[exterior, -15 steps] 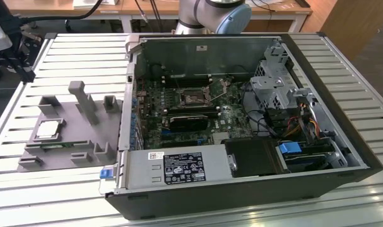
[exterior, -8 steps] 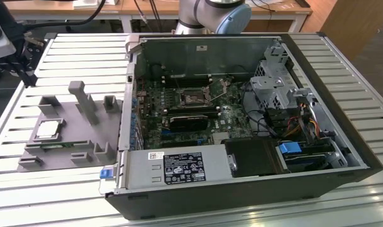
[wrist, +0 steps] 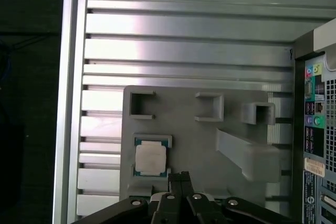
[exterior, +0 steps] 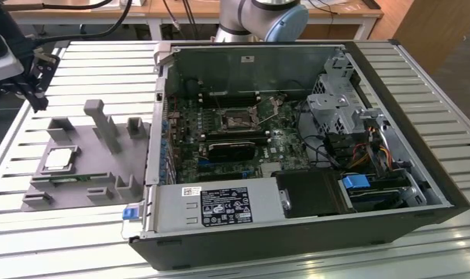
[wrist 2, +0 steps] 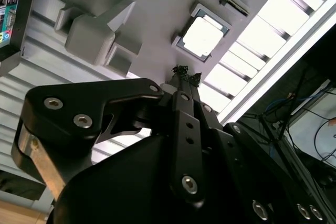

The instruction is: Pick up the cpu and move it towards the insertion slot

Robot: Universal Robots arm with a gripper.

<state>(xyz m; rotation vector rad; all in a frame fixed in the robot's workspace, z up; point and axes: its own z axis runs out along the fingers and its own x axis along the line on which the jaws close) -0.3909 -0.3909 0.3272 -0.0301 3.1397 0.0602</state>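
Observation:
The cpu (exterior: pixel 58 158) is a small flat square chip with a silvery top, lying in a shallow pocket of the grey fixture plate (exterior: pixel 88 174) at the exterior view's left. Both wrist views show the cpu (wrist 2: pixel 202 36) (wrist: pixel 150 158) a short way beyond the fingertips. My gripper (exterior: pixel 38 103) (wrist 2: pixel 184 73) (wrist: pixel 180 176) hangs above the table, behind the plate and apart from the chip. Its black fingers are pressed together with nothing between them. The insertion slot (exterior: pixel 239 120), a silver-framed square socket with a dark centre, sits on the motherboard inside the open computer case.
The open computer case (exterior: pixel 390 75) fills the middle and right of the slatted metal table (exterior: pixel 103 64). A power supply (exterior: pixel 219 206) and a drive cage (exterior: pixel 339 104) stand inside it. Upright grey blocks (exterior: pixel 103 125) rise from the fixture plate near the chip. The arm's base (exterior: pixel 262 17) stands behind the case.

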